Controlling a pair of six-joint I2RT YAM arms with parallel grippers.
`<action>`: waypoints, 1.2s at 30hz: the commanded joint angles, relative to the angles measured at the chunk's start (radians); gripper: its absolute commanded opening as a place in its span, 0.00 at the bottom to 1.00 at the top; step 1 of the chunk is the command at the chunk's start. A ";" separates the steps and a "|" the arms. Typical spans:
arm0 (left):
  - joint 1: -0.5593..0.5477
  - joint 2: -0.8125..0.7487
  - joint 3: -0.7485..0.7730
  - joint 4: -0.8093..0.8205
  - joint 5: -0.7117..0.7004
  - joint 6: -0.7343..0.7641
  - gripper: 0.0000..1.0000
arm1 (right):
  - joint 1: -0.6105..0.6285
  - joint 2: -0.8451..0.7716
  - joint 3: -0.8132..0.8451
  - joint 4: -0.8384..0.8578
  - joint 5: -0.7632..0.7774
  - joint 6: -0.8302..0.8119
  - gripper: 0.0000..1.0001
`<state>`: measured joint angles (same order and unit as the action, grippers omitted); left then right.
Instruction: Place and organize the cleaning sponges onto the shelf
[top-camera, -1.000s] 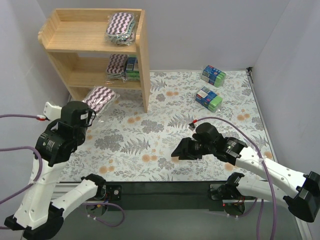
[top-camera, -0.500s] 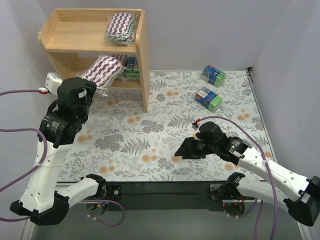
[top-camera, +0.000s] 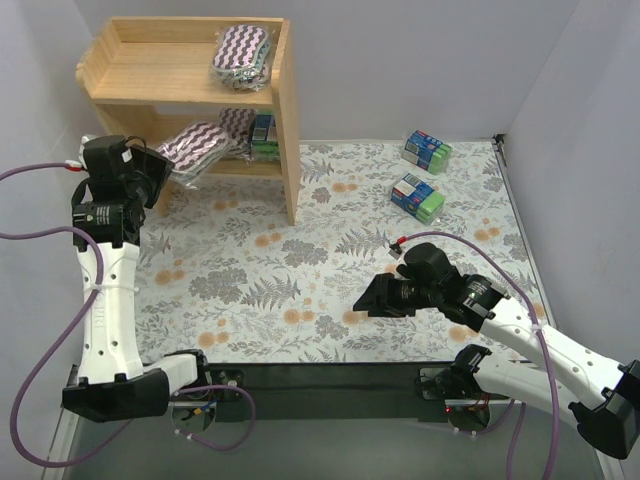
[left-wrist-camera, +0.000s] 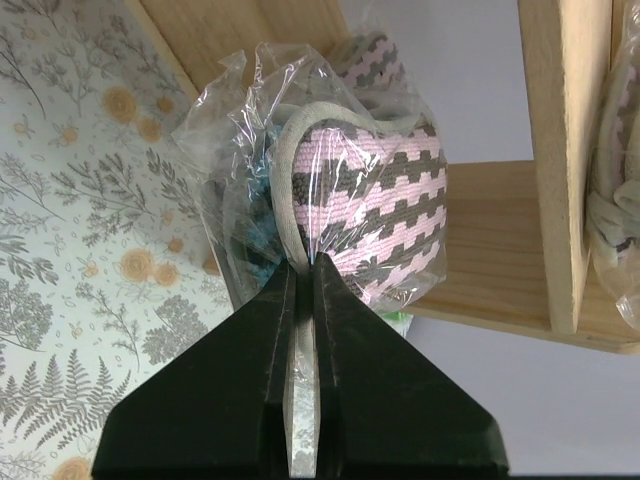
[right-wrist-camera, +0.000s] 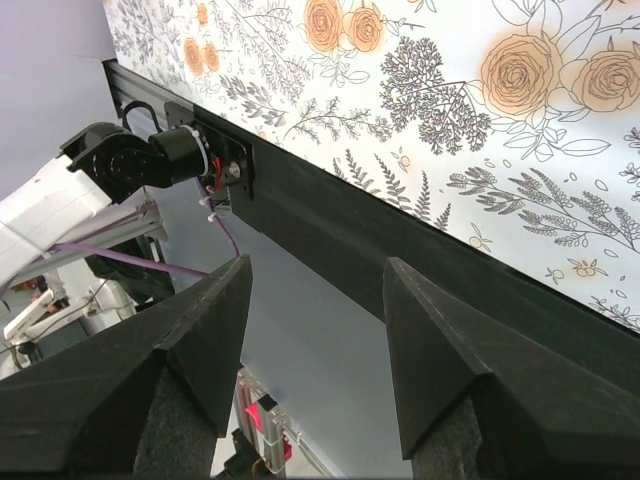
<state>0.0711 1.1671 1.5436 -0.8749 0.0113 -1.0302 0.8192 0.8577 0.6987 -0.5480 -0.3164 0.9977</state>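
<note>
**Left wrist view:** the left gripper, fingers pressed together, pinches the clear wrap of a zigzag sponge just ahead of it. A shelf upright stands to its right.

**Overhead view only:** the sponge lies at the lower tier's front edge, with bare board beside it.

**Right wrist view:** the right gripper gapes wide, empty, over the table edge.

The left gripper, pinching an oval purple-and-white zigzag sponge in clear wrap, has risen from beside the foot of the light natural-wood two-tier shelf to its lower tier's opening. The right gripper has edged slightly away from the shelf.
</note>
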 joint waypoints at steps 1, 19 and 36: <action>0.055 -0.055 -0.014 0.016 0.061 0.047 0.00 | -0.006 -0.014 0.015 -0.018 0.007 -0.018 0.49; 0.211 0.020 -0.329 0.546 -0.056 -0.234 0.00 | -0.018 -0.005 0.073 -0.053 0.014 -0.063 0.49; 0.136 0.312 -0.241 0.692 -0.074 -0.410 0.00 | -0.164 0.020 0.096 -0.055 -0.052 -0.169 0.52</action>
<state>0.2409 1.4719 1.2392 -0.1959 -0.0277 -1.4178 0.6785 0.8719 0.7528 -0.6003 -0.3363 0.8780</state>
